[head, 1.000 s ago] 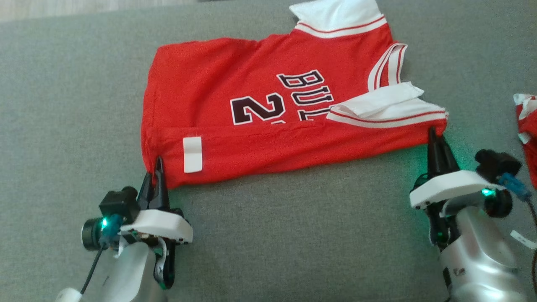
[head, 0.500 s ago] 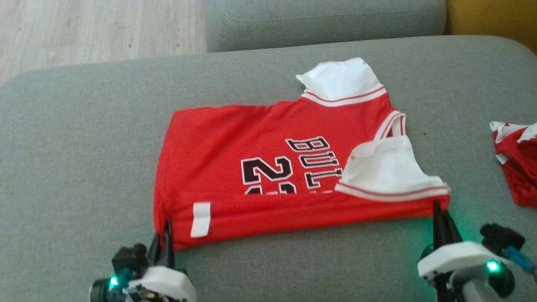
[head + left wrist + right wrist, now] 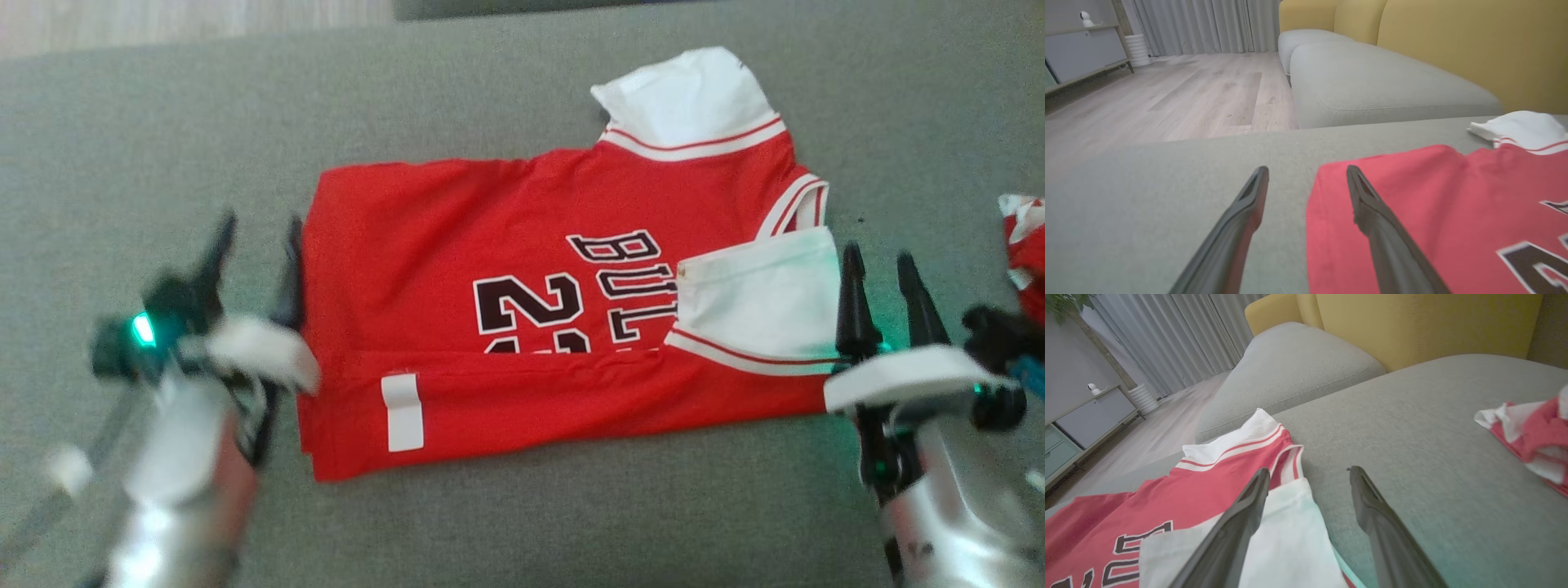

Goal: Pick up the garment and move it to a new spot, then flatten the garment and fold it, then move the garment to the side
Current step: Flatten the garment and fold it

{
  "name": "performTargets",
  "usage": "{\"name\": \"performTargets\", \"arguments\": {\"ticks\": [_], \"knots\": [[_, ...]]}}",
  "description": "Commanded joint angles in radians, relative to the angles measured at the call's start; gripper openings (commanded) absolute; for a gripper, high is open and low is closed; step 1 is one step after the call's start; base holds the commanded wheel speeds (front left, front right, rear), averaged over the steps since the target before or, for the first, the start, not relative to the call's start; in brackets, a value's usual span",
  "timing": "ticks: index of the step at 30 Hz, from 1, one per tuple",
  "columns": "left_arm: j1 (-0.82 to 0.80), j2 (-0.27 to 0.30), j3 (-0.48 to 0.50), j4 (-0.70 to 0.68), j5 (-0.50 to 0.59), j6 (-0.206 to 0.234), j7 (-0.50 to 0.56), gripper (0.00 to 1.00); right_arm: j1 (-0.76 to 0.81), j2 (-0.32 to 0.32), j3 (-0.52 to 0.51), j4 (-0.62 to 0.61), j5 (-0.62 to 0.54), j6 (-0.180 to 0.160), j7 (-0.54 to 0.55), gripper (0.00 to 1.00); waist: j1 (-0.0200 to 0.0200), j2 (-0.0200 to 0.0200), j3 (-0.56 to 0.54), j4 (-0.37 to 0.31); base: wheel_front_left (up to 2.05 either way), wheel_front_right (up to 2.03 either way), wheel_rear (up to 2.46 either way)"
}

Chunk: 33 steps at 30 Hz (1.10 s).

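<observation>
L gripper (image 3: 255,253) is spread wide, nothing btwn the fingers; head view is blurred here. Its inner finger sits at the left edge of the jersey (image 3: 490,245), outer finger over bare sofa cushion (image 3: 571,523). L wrist view shows it sharper: L gripper (image 3: 1307,171) straddles the hem edge, one finger above red jersey (image 3: 1412,212), the other above grey cushion (image 3: 1147,204). Can't tell if the tips touch cloth.

R gripper (image 3: 879,260) is also spread, gripping nothing. Its inner finger is at the right edge of the white sleeve (image 3: 759,302) folded onto the chest, outer finger over cushion. R wrist view agrees: R gripper (image 3: 1309,471), inner finger over the sleeve (image 3: 1290,539).

The jersey lies flat mid-cushion, neck end toward the robot's right. Its near strip is folded up over the lower part of the number, w/ a white label (image 3: 403,412) on that strip. The other sleeve (image 3: 686,98) sticks out at the far side.

A second red-and-white garment (image 3: 1027,253) is crumpled at the right edge, well apart; R wrist view shows more of it (image 3: 1535,433).

Wrist views add the room: yellow backrest (image 3: 1453,49), wood floor (image 3: 1188,94), curtains (image 3: 1200,24), cabinet (image 3: 1086,49). A white ribbed tub (image 3: 1137,49) stands by the curtains, contents can't be told
</observation>
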Motion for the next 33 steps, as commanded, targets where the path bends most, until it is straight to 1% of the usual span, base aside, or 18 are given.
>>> {"name": "performTargets", "arguments": {"ticks": [1,3,5,8,11,15,20,22,23,24,25,26,27,31,33], "knots": [[-0.079,0.05,0.023,0.002,0.013,-0.012,0.021,1.0,-0.043,-0.016,0.034,-0.03,-0.005,-0.001,-0.006,1.0,-0.0001,0.0,0.036,-0.003,0.0,0.0,0.0],[-0.172,0.081,-0.009,0.059,0.019,-0.041,0.092,1.0,-0.082,-0.023,0.056,-0.027,-0.008,-0.001,-0.006,1.0,-0.0001,0.0,0.06,-0.005,0.0,0.0,0.0],[-0.253,0.105,-0.034,0.094,0.018,-0.055,0.128,1.0,-0.117,-0.028,0.08,-0.023,-0.01,-0.001,-0.006,1.0,-0.0001,0.0,0.081,-0.009,0.0,0.0,0.0],[-0.327,0.12,-0.068,0.143,-0.004,-0.063,0.175,1.0,-0.156,-0.03,0.113,-0.014,-0.005,-0.001,-0.006,1.0,-0.0001,0.0,0.105,-0.018,0.0,0.0,0.0],[-0.363,0.123,-0.113,0.18,-0.046,-0.065,0.206,1.0,-0.179,-0.03,0.139,-0.006,0.003,-0.001,-0.006,1.0,-0.0001,0.0,0.124,-0.026,0.0,0.0,0.0],[-0.373,0.139,-0.184,0.208,-0.119,-0.066,0.213,1.0,-0.195,-0.034,0.16,0.001,0.013,-0.001,-0.006,1.0,-0.0001,0.0,0.143,-0.035,0.0,0.0,0.0],[-0.377,0.155,-0.257,0.232,-0.201,-0.066,0.186,1.0,-0.211,-0.045,0.169,0.005,0.021,-0.001,-0.006,1.0,-0.0001,0.0,0.159,-0.038,0.0,0.0,0.0],[-0.387,0.164,-0.278,0.245,-0.217,-0.066,0.171,1.0,-0.224,-0.05,0.175,0.009,0.02,-0.001,-0.006,1.0,-0.0001,0.0,0.164,-0.037,0.0,0.0,0.0],[-0.391,0.166,-0.286,0.253,-0.224,-0.066,0.163,0.96,-0.233,-0.053,0.18,0.011,0.019,-0.001,-0.006,1.0,-0.0001,0.0,0.167,-0.037,0.0,0.0,0.0],[-0.395,0.167,-0.297,0.262,-0.232,-0.066,0.16,0.71,-0.243,-0.055,0.186,0.015,0.018,-0.001,-0.006,1.0,-0.0001,0.0,0.17,-0.037,0.0,0.0,0.0],[-0.4,0.166,-0.307,0.269,-0.242,-0.066,0.158,0.3,-0.255,-0.057,0.194,0.022,0.019,-0.001,-0.006,1.0,-0.0001,0.0,0.174,-0.037,0.0,0.0,0.0],[-0.404,0.163,-0.315,0.275,-0.253,-0.066,0.153,0.18,-0.269,-0.06,0.203,0.031,0.021,-0.001,0.0,1.0,-0.0001,0.0,0.177,-0.036,0.0,0.0,0.0],[-0.41,0.162,-0.324,0.279,-0.261,-0.066,0.148,0.0,-0.286,-0.065,0.209,0.04,0.025,-0.001,0.007,1.0,-0.0001,0.0,0.181,-0.035,0.0,0.0,0.0],[-0.434,0.159,-0.367,0.281,-0.299,-0.066,0.134,0.0,-0.374,-0.092,0.23,0.08,0.038,-0.001,0.048,1.0,-0.0001,0.0,0.204,-0.022,0.0,0.0,0.0],[-0.454,0.162,-0.377,0.283,-0.307,-0.066,0.107,0.0,-0.426,-0.109,0.237,0.105,0.045,-0.001,0.072,1.0,-0.0001,0.0,0.216,-0.009,0.0,0.0,0.0]]}}
